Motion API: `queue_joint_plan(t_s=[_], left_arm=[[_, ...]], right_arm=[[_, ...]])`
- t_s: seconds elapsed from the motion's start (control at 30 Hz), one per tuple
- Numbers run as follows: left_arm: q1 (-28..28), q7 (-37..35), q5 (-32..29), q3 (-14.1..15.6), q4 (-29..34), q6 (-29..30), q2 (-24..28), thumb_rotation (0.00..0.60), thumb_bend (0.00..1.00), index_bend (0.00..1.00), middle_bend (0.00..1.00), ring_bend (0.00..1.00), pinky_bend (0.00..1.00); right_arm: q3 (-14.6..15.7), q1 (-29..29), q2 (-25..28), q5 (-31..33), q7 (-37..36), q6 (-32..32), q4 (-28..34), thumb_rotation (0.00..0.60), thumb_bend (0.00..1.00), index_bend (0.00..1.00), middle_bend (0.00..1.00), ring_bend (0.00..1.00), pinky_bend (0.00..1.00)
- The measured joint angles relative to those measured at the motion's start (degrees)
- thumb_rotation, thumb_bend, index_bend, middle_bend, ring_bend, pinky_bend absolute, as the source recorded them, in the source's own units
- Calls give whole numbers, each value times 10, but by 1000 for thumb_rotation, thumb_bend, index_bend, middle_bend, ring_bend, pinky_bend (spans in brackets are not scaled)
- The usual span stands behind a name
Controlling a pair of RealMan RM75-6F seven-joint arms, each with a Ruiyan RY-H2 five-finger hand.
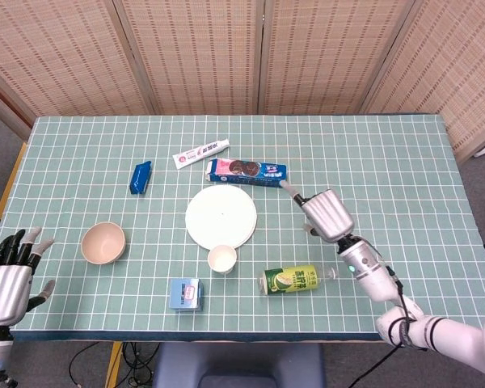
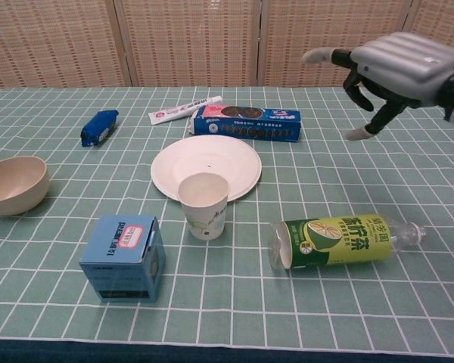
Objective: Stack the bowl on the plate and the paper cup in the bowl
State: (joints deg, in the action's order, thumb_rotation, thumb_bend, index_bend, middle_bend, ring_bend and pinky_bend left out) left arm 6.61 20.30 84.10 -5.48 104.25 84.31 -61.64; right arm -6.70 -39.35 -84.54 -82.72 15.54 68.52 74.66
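Note:
A white plate [image 1: 220, 217] [image 2: 206, 164] lies flat near the table's middle. Just in front of it stands the paper cup [image 1: 222, 259] [image 2: 204, 205], upright and empty. The beige bowl [image 1: 103, 242] [image 2: 12, 184] sits alone toward the left side. My right hand [image 1: 326, 213] [image 2: 397, 65] hovers above the table to the right of the plate, fingers spread, holding nothing. My left hand [image 1: 10, 274] is off the table's left front corner, fingers apart and empty; the chest view does not show it.
A green bottle [image 1: 291, 280] [image 2: 340, 240] lies on its side right of the cup. A blue box [image 1: 185, 294] [image 2: 124, 257] stands at the front. A cookie pack [image 1: 247, 170] [image 2: 247, 122], a toothpaste tube [image 1: 201, 153] and a blue packet [image 1: 141, 177] [image 2: 99, 126] lie behind the plate.

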Motion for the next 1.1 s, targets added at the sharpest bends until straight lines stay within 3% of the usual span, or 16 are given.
queue_joint_plan(t_s=[0.13,0.33,0.67,0.8,0.9,1.1], left_arm=[[21,-3,-11,-5,-11,-32,3,600,250,190,34,13,92],[54,-6,-23,-8,-26,-89,8,600,251,193,34,14,92],[115,-10,-52,-11,-36,-183,21,600,250,176,34,9,92],[140,-8,-56,-13,-42,-206,17,600,250,193,41,59,112],[154,-2,-66,-17,-51,-218,9,600,250,231,150,181,231],[161,21,-75,-16,-68,-208,-9,600,251,325,475,497,722]], right_arm=[[7,49,48,12,9,44,49,600,31,170,601,606,827],[15,107,100,21,9,95,96,600,31,171,515,500,716],[26,174,153,4,-10,161,121,600,33,171,498,473,685],[26,191,165,1,-15,170,126,600,32,171,498,472,685],[24,201,170,-1,-19,177,130,600,33,171,498,473,685],[18,213,179,-1,-27,179,133,600,33,171,498,473,685]])
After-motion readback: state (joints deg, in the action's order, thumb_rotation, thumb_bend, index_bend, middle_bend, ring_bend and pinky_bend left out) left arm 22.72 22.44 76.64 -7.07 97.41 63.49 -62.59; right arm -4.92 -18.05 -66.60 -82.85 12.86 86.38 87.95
